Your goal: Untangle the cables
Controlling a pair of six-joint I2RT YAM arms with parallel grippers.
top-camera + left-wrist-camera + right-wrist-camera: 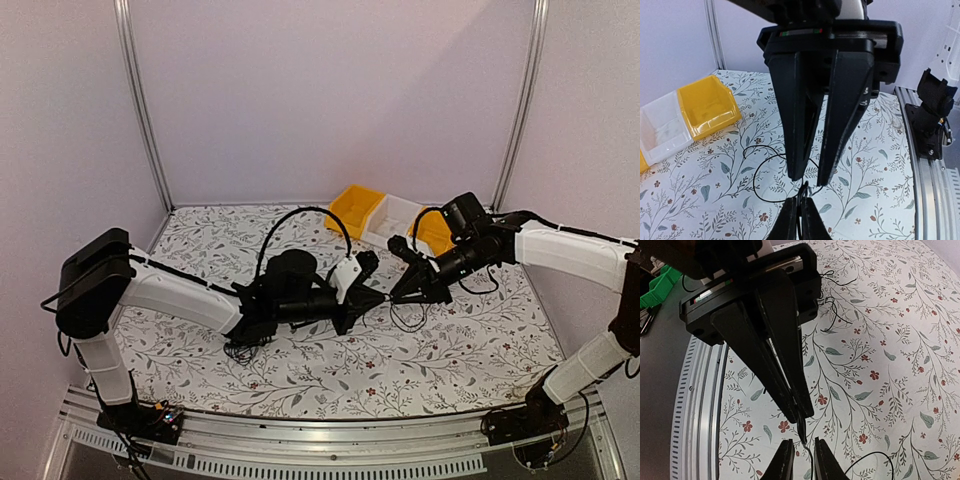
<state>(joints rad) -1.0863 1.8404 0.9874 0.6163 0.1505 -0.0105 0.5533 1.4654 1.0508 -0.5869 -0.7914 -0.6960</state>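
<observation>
Floral-print tablecloth (480,350) lies flat under both sets of jaws. Yellow bin (356,210) and white bin (395,215), smooth plastic, sit well beyond the tips. Left gripper (799,416) and right gripper (804,460) meet tip to tip, both with black wedge fingers. Left is clamped on a thin black cable (407,318). Right jaws stand a narrow gap apart with the strand running through; contact unclear. The cable loops in the air just below the tips. A second scribbly clump (240,350) lies behind the left jaws.
</observation>
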